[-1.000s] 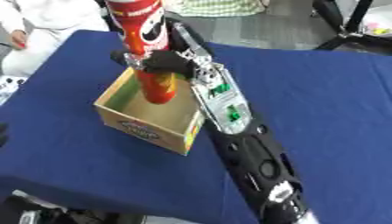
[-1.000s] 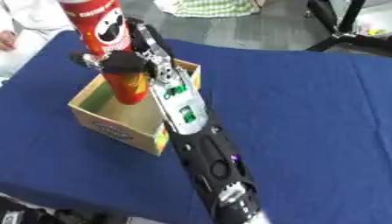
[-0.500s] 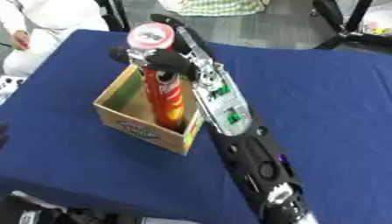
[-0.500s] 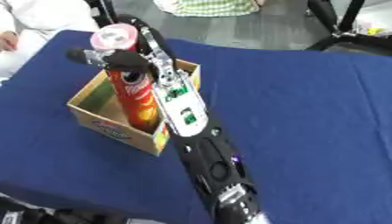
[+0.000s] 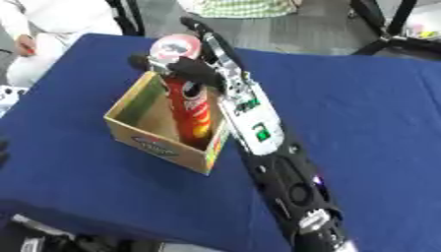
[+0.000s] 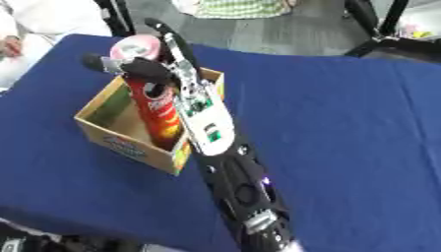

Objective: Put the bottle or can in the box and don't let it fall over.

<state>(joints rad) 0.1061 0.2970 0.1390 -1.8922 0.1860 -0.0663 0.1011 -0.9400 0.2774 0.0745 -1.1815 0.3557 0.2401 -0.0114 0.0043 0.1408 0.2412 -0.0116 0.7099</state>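
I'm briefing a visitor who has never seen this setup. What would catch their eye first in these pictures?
Most striking is the tall red can standing upright in the open cardboard box, at its right side, its top well above the rim. The robot's right hand has its fingers open around the can's top, its long black arm running down to the lower right. All of it sits on a dark blue table.

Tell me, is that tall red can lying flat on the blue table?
No, the red can stands upright inside the cardboard box, with the right hand's fingers open around its top.
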